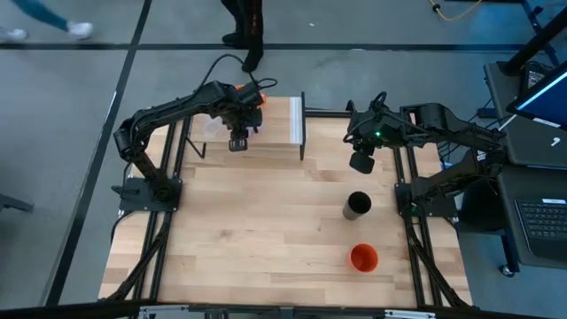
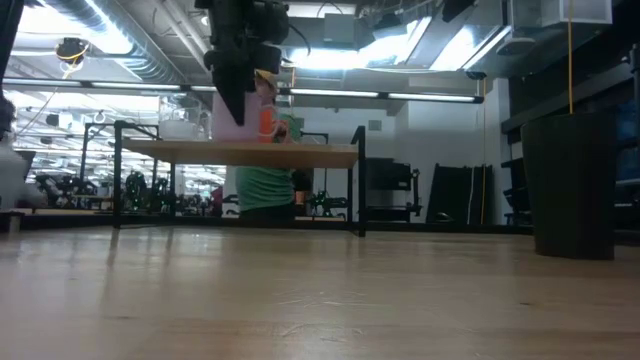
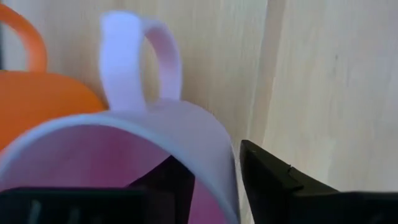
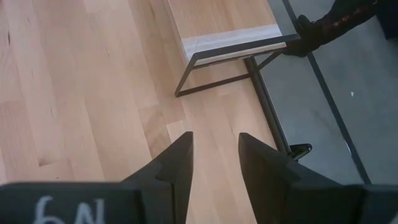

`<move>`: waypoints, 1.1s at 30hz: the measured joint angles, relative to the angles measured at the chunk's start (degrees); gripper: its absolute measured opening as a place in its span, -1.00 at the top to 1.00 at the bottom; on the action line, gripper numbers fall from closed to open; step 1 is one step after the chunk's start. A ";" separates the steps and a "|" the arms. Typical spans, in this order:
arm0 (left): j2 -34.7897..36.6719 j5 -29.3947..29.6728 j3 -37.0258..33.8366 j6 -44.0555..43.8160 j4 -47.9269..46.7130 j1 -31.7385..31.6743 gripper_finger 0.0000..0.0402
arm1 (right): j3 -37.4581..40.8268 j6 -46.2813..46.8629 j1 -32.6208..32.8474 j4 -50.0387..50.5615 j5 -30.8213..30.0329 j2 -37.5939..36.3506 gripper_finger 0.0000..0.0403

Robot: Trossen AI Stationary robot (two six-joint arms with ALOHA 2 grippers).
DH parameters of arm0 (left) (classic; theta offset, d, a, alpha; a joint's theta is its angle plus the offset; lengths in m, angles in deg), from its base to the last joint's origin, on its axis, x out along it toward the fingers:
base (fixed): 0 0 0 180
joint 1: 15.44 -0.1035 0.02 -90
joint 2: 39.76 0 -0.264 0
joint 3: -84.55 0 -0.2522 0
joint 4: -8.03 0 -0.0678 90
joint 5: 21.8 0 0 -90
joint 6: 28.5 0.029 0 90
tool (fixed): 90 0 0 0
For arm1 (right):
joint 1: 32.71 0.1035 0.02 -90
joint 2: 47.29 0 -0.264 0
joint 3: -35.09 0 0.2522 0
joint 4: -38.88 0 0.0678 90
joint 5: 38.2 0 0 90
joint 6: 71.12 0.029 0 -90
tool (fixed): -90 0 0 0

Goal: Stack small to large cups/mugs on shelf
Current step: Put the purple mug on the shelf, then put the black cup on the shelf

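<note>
Shelf (image 1: 282, 124) right half bare; black tumbler (image 1: 357, 205), red-orange cup (image 1: 364, 258) dot table.

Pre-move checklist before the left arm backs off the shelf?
1. Lilac mug over the shelf, beside the orange mug: ok.
2. Lilac mug resting on the shelf: cannot tell.
3. Left tool clear of the mug: not ok, its wall sits between the fingers, one finger inside.
4. Right tool open, empty, off the shelf's end: ok.
5. Black tumbler and red-orange cup upright on the table, not yet shelved: ok.
</note>
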 joint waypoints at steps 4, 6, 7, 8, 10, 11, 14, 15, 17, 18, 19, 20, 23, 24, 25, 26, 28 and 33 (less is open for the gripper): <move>0.00 1.82 2.61 0.79 0.04 0.87 0.35 | 0.00 0.00 -0.01 0.00 0.00 0.00 0.36; 0.00 1.82 4.36 1.15 -0.22 1.34 0.35 | 0.00 0.00 0.00 0.00 0.00 0.00 0.36; 0.00 1.88 5.37 1.14 -0.60 1.59 0.35 | 0.00 0.00 -0.01 0.01 0.00 0.00 0.36; 0.00 1.89 6.43 1.14 -1.11 1.83 0.35 | 0.00 0.00 0.01 0.03 0.01 0.00 0.36; 0.02 2.32 8.41 1.15 -1.86 2.30 0.35 | 0.00 0.00 0.00 0.10 0.02 0.00 0.36; 0.02 3.08 9.48 1.14 -1.98 2.57 0.35 | 0.00 0.00 0.00 0.18 0.01 0.00 0.36; 0.02 6.31 13.03 0.91 -2.81 3.57 0.35 | 0.00 0.00 -0.01 0.42 0.02 0.00 0.36; 0.02 7.26 14.30 0.23 -3.26 3.97 0.35 | 0.00 0.00 -0.01 0.44 0.02 0.00 0.36; 0.02 9.30 16.93 -0.92 -4.60 4.76 0.35 | 0.00 0.09 0.01 0.46 0.02 0.00 0.36; 0.02 10.41 18.30 -1.91 -5.64 5.28 0.35 | 0.00 0.16 0.00 0.52 0.02 0.00 0.36; 0.02 11.26 19.69 -3.22 -7.02 5.81 0.35 | 0.00 0.15 0.01 0.61 0.02 0.00 0.36; 0.02 11.64 20.94 -4.71 -8.62 6.38 0.35 | 0.00 0.17 0.01 0.81 0.02 0.00 0.36; 0.09 9.65 24.18 -10.91 -15.42 8.27 0.36 | 0.00 0.41 0.01 1.14 0.02 0.00 0.36; 0.17 8.76 24.58 -13.41 -17.71 8.99 0.36 | 0.00 0.46 -0.01 1.14 0.02 0.00 0.36; 0.21 7.94 24.57 -16.05 -19.26 9.75 0.36 | 0.00 0.46 0.00 1.14 0.02 0.00 0.36; 0.22 7.23 24.12 -18.59 -18.95 10.46 0.36 | 0.00 0.46 0.01 1.14 0.02 0.00 0.36; 0.72 4.56 22.44 -22.09 -18.62 11.90 0.36 | 0.00 0.46 0.01 1.14 0.02 0.00 0.36; 1.64 -1.05 18.66 -24.02 -18.66 16.73 0.36 | 0.00 0.61 0.00 1.62 0.07 0.00 0.36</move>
